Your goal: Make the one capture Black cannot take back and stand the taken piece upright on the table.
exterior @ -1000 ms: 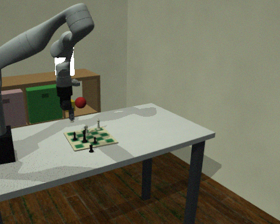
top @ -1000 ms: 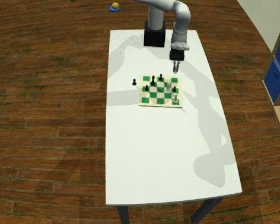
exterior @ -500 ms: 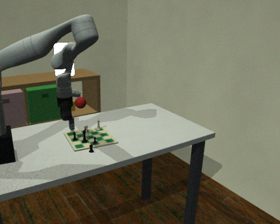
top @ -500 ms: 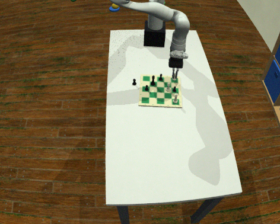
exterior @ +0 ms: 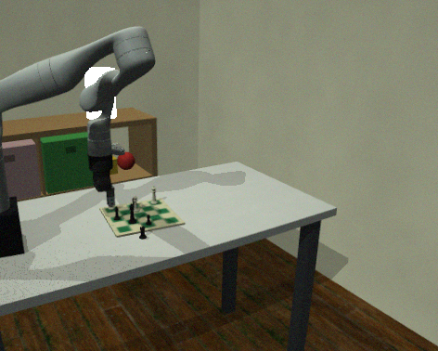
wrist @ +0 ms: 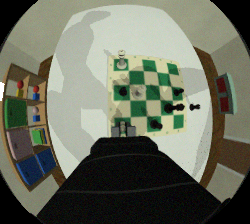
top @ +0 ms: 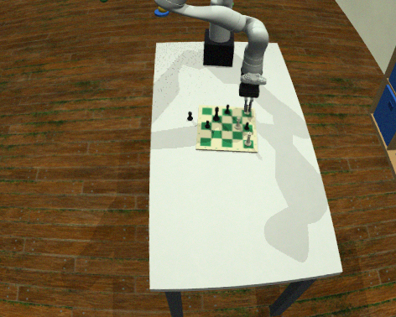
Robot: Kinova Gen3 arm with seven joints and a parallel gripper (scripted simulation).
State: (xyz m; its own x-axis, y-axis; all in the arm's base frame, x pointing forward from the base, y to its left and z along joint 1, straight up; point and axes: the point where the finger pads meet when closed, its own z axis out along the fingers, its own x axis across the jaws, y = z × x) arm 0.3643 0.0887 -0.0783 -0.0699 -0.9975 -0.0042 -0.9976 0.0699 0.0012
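Note:
The chessboard (top: 216, 142) (exterior: 168, 225) (wrist: 150, 78) lies on the table. My gripper (top: 247, 111) (exterior: 110, 205) (wrist: 122, 127) is shut on a small pale piece, low at the robot-side corner square; its base is hard to see. A white piece (top: 238, 123) (exterior: 135, 203) (wrist: 138, 92) stands beside a black piece (top: 247, 126) (wrist: 123, 91). Another white piece (top: 248, 139) (exterior: 154, 195) (wrist: 121, 61) stands at the far corner. A tall black piece (top: 216, 114) (exterior: 132, 214) and two small black pieces stand elsewhere on the board.
One black piece (top: 190, 116) (exterior: 143, 233) (wrist: 195, 107) stands upright on the table outside the board. A small black piece (top: 227, 109) (exterior: 116, 214) (wrist: 156, 124) is on the robot-side row, the same row as my fingers. The shelf stands beyond the table.

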